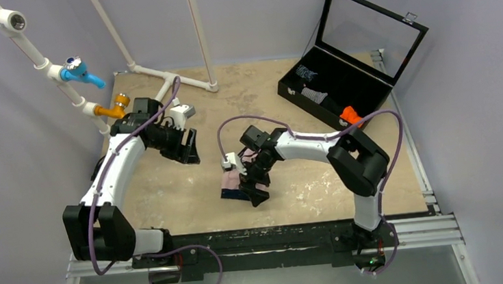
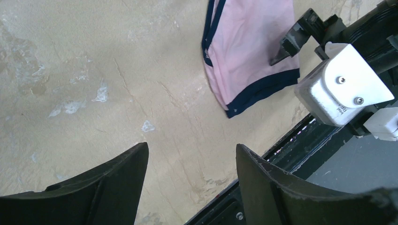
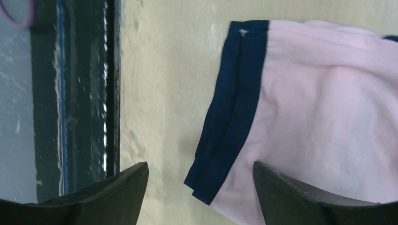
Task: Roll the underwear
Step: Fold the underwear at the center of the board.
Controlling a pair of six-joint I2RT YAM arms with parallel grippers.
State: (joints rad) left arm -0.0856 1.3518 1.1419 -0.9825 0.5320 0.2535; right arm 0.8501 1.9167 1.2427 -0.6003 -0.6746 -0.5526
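Note:
The underwear (image 1: 229, 180) is pale pink with navy trim and lies flat on the table near the front middle. It also shows in the left wrist view (image 2: 248, 47) and in the right wrist view (image 3: 324, 117). My right gripper (image 1: 254, 191) is open just above its near navy edge (image 3: 232, 117); in the right wrist view the gripper (image 3: 200, 176) straddles that edge, one finger over bare table, the other over pink fabric, holding nothing. My left gripper (image 1: 190, 147) is open and empty, raised to the left of the underwear; its own view (image 2: 191, 157) shows bare table below.
An open black case (image 1: 340, 83) stands at the back right with a grey-striped roll (image 1: 313, 96) and an orange roll (image 1: 349, 114) inside. White PVC pipes with a blue valve (image 1: 81, 71) stand at the back left. The black front rail (image 1: 278, 239) runs along the near edge.

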